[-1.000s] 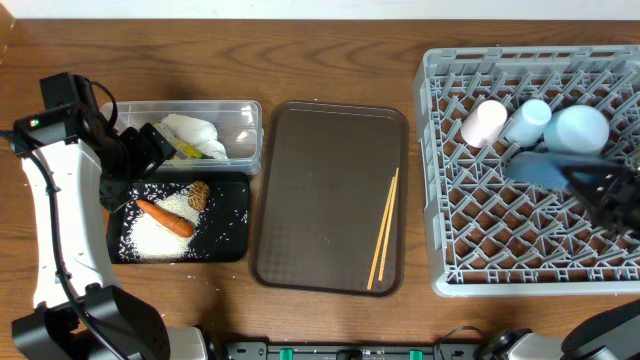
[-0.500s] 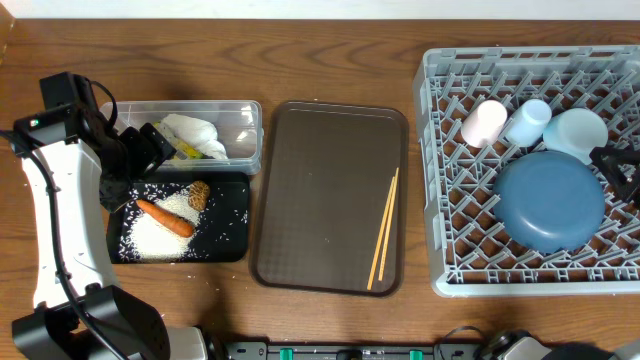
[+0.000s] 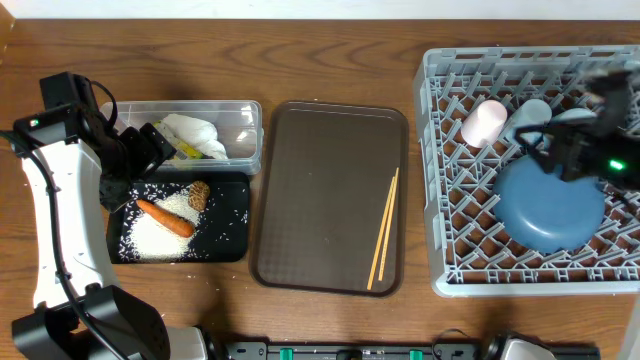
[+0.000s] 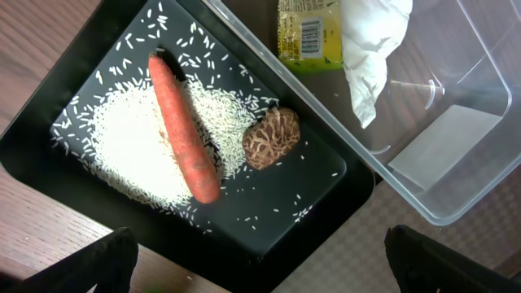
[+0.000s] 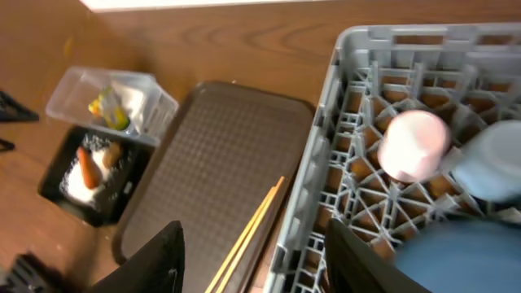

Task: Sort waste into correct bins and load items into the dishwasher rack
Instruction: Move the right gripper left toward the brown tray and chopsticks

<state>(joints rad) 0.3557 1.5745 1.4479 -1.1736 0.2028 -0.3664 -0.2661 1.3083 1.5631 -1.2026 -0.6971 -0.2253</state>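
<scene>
The grey dishwasher rack (image 3: 470,250) holds the dark-blue plate (image 3: 550,205), the pink cup (image 3: 483,122) and the small light-blue cup (image 3: 528,113). The bowl is mostly hidden by my right arm. My right gripper (image 3: 545,150) is open and empty above the rack, over the plate's far edge. The chopsticks (image 3: 384,228) lie on the brown tray (image 3: 320,190). The black tray (image 3: 230,215) holds the carrot (image 3: 165,216), brown lump (image 3: 199,194) and rice (image 3: 150,235). The clear tub (image 3: 245,125) holds the napkin (image 3: 195,133) and wrapper (image 4: 308,32). My left gripper (image 4: 260,273) is open above the black tray's corner.
The rack fills the right side up to the table's right edge. The brown tray sits between the bins and the rack. Bare wood runs along the back and front of the table (image 3: 330,60).
The plate was set down flat in the rack and let go. My right arm then swung from the rack's right edge up and left over the cups. The left arm has not moved.
</scene>
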